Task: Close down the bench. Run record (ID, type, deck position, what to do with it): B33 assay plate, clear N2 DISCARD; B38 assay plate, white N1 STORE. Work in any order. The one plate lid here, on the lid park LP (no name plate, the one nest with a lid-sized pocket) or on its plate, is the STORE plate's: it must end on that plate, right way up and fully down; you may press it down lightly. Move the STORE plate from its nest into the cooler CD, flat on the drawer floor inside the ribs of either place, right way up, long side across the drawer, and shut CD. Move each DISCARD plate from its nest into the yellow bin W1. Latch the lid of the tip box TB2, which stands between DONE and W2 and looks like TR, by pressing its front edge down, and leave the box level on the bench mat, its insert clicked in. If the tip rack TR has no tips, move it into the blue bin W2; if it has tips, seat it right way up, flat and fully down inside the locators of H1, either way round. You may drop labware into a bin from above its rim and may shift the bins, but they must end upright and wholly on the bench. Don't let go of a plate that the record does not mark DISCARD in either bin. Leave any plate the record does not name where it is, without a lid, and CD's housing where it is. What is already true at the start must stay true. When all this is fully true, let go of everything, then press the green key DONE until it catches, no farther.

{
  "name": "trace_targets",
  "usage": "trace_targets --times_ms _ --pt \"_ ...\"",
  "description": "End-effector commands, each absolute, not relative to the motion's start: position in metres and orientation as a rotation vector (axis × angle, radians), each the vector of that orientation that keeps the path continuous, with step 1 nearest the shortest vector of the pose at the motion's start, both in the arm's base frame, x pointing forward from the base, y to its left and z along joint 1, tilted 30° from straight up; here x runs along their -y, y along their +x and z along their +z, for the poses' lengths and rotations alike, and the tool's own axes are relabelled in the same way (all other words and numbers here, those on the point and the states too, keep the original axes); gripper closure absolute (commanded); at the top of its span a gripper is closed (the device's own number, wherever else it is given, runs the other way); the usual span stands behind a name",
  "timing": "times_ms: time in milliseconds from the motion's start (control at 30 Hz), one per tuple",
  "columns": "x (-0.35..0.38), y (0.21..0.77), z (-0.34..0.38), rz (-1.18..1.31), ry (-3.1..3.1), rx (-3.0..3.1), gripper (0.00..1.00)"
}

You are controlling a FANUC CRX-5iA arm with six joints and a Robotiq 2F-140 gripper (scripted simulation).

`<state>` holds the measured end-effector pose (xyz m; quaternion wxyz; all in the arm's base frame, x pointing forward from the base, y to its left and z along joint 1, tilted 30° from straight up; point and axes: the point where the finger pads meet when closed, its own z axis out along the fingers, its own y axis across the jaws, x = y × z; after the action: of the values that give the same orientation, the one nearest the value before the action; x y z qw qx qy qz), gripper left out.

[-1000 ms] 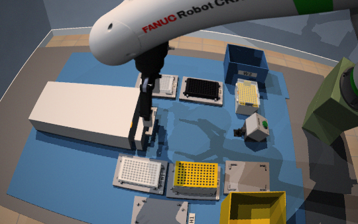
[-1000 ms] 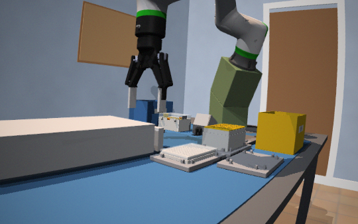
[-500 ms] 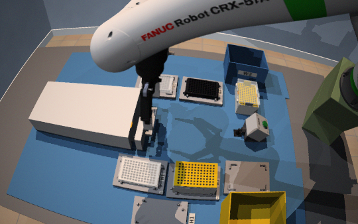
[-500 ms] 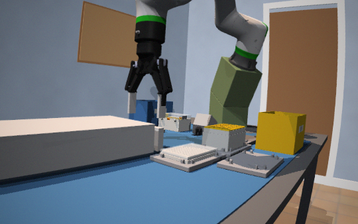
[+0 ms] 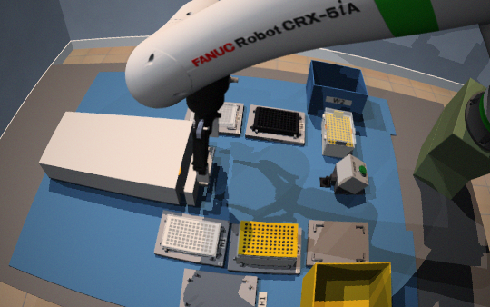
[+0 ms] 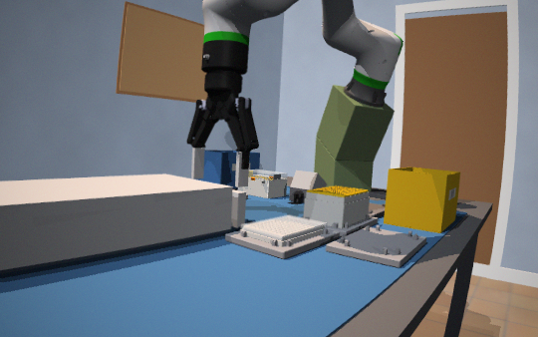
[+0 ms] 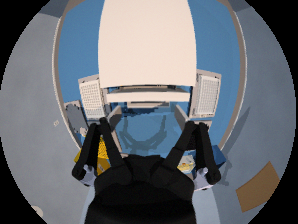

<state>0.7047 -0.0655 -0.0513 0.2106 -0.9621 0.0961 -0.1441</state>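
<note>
My gripper [image 5: 202, 174] [image 6: 219, 172] [image 7: 147, 110] is open and empty. It hangs upright just above the drawer front [image 5: 191, 186] [image 6: 238, 206] at the right end of the white cooler CD [image 5: 113, 152] [image 6: 100, 209] [image 7: 147, 30], one finger on each side of it, touching nothing. The white plate [image 5: 191, 233] [image 6: 284, 229] sits without a lid in its nest in front of the cooler. The clear plate sits in its nest behind the gripper. The tip rack TR [image 5: 268, 238] [image 6: 338, 201], full of yellow tips, stands beside the white plate.
An empty nest [image 5: 338, 242] lies right of TR, with yellow bin W1 [image 5: 318, 272] [image 6: 420, 199] in front of it. H1 [image 5: 218, 291] [image 6: 379, 244] is empty. At the back stand a black plate [image 5: 276, 122], blue bin W2 [image 5: 336, 97], tip box TB2 [image 5: 338, 129] and the DONE key [image 5: 362, 170].
</note>
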Motion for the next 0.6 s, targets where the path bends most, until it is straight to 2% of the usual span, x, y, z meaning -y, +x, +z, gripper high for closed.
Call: trace_targets --times_ms 0,567 --pt "0.064 0.706 -0.055 -0.401 -2.674 -0.267 0.13" --pt "0.056 0.713 -0.072 -0.401 -2.674 -0.267 0.13"
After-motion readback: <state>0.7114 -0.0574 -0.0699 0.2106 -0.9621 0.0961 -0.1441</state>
